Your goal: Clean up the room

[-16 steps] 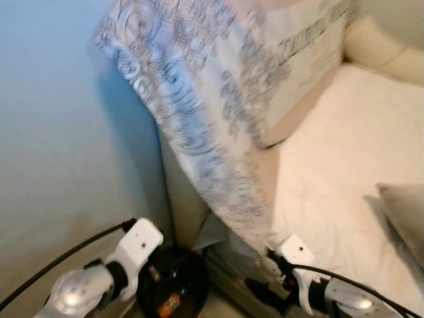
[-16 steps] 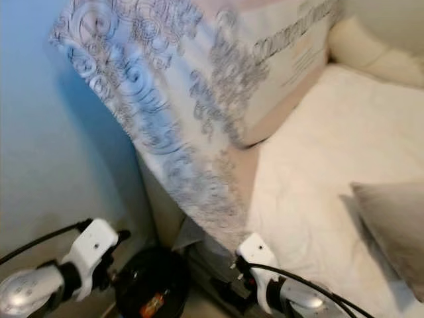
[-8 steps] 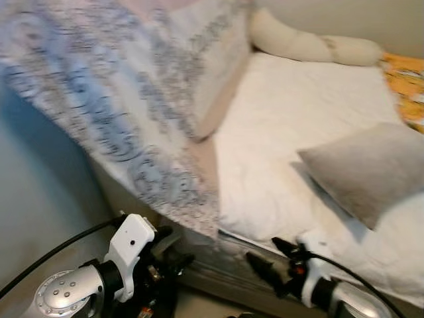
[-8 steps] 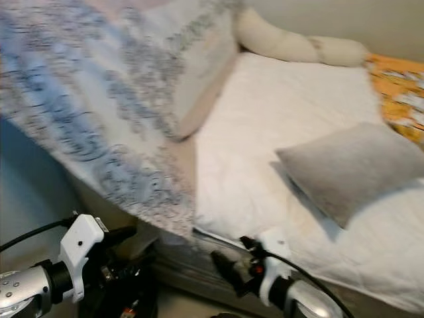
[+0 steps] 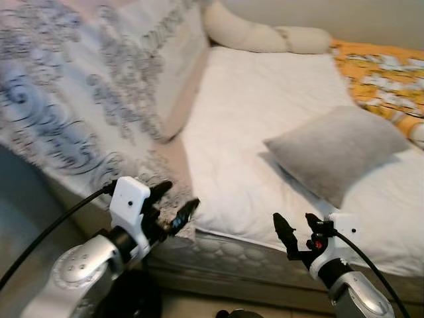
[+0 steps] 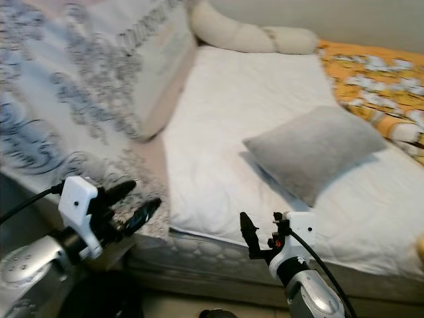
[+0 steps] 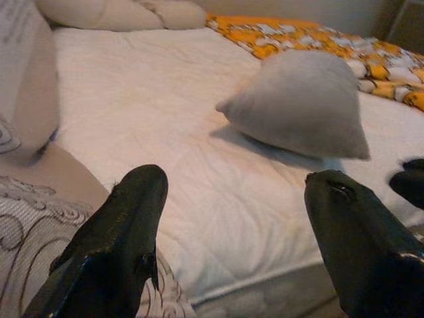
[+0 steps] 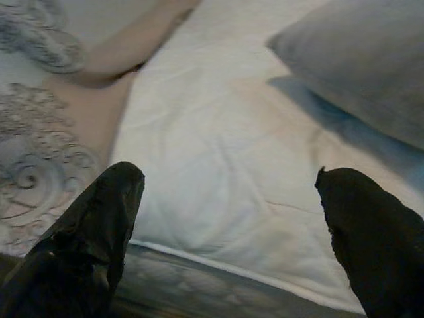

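At the lower left of the left eye view the silver left arm reaches up and forward from the frame's bottom edge, its white wrist block raised and its left tool (image 5: 173, 204) released, the two black fingers (image 7: 126, 232) spread wide and pointing toward the near edge of the bed (image 5: 225, 255). Nothing sits between them.

Above it, across the upper left, a large patterned pillow (image 5: 142, 63) with grey scrollwork leans at the head of the bed, its long axis running from upper right down to lower left. A band of grey lettering runs along its upper edge, too blurred to read. A matching swirl-patterned cover (image 5: 46, 126) drapes over the bed's left corner.

In the upper middle a cream bolster (image 5: 262, 36) lies across the far end of the white mattress cover (image 5: 265, 99), long axis left to right.

Right of centre a grey cushion (image 5: 334, 149) rests flat on the white cover, one corner pointing toward the lower right.

At the lower right the right arm rises from the bottom edge, its right tool (image 5: 295, 232) released, fingers apart, held just in front of the mattress edge and empty.

In the upper right an orange printed blanket (image 5: 381, 73) covers the far side of the bed.
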Available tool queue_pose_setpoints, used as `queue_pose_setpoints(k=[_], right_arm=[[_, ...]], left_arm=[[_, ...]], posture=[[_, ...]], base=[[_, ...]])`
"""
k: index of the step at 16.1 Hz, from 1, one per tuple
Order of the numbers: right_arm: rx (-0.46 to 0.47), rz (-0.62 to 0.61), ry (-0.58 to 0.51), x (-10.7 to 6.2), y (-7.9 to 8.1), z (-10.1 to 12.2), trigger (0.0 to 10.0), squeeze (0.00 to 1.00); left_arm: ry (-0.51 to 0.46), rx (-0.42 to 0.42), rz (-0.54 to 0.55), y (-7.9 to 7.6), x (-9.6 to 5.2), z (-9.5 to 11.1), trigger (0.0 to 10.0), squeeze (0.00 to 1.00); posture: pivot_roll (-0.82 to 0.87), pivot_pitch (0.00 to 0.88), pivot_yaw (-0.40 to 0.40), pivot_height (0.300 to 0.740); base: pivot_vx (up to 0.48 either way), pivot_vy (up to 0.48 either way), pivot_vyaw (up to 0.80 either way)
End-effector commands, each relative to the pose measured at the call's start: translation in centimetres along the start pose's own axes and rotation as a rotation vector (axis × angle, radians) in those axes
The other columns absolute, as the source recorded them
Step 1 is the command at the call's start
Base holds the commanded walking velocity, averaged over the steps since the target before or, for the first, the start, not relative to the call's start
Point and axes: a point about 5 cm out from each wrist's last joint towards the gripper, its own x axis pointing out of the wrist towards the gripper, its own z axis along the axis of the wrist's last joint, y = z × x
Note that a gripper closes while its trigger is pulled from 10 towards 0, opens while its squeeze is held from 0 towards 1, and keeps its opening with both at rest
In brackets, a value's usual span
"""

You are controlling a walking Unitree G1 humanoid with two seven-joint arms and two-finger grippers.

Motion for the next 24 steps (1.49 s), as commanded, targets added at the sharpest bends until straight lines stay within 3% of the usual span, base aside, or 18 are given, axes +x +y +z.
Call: queue_pose_setpoints(k=[1,4,7,10,11,12,14,19,21,22,24], right_arm=[[-0.023,-0.024,-0.025,0.0,-0.1,0.7,10.0,1.0],[-0.04,-0.061,-0.017,0.3,-0.5,1.1,10.0,1.0],[-0.06,-0.066,0.026,0.5,-0.7,1.0,10.0,1.0],[-0.071,-0.028,0.083,1.0,-0.5,0.7,10.0,1.0],[-0.063,-0.037,0.086,1.2,-0.6,0.8,10.0,0.7],[-0.057,-0.044,0.092,1.3,-0.5,0.7,10.0,0.0],[-0.057,-0.043,0.103,1.3,-0.5,0.6,10.0,0.0],[-0.071,-0.039,0.127,1.4,-0.9,0.6,10.0,0.0],[-0.064,-0.056,0.108,1.4,-1.2,1.0,10.0,0.0],[-0.065,-0.057,0.106,1.4,-1.2,1.0,10.0,0.0],[-0.063,-0.069,0.085,1.7,-1.2,1.3,10.0,0.0]], left_arm=[[0.018,0.044,0.037,0.0,0.3,-0.3,10.0,0.0],[0.059,0.097,0.066,-0.6,1.0,-1.0,10.0,0.0],[0.079,0.076,0.16,0.3,1.0,-1.6,10.0,0.0],[0.123,0.093,0.165,0.9,0.0,-2.8,10.0,0.0],[0.123,0.085,0.189,1.2,0.1,-2.8,10.0,0.0],[0.124,0.081,0.186,1.2,0.2,-2.8,10.0,0.0],[0.136,0.079,0.134,0.9,0.1,-3.0,10.0,0.0],[0.224,0.046,-0.03,1.6,-2.6,-4.0,10.0,0.0],[0.196,0.041,0.164,5.1,-3.0,-3.6,10.0,0.0],[0.194,0.041,0.181,5.3,-2.9,-3.6,10.0,0.0],[0.14,0.111,0.331,7.4,-1.6,-2.2,10.0,0.0]], posture=[[0.07,0.0,-0.031,0.74],[0.06,0.0,-0.034,0.74],[0.06,0.0,-0.032,0.74],[0.06,0.0,-0.03,0.74],[0.05,0.0,-0.027,0.74],[0.05,0.0,-0.022,0.74],[0.05,0.0,-0.019,0.74],[0.04,0.0,-0.015,0.74],[0.04,0.0,-0.017,0.74],[0.04,0.0,-0.017,0.74],[0.04,0.0,-0.018,0.74]], base=[[0.0,0.0,-0.7],[0.0,0.0,-0.68],[0.0,0.0,-0.67],[0.0,-0.24,0.0],[0.0,-0.48,0.0],[0.0,-0.48,0.0],[0.0,-0.465,0.0],[0.0,-0.178,0.0],[0.0,0.0,0.0],[0.0,0.0,0.0],[0.0,0.0,0.0]])
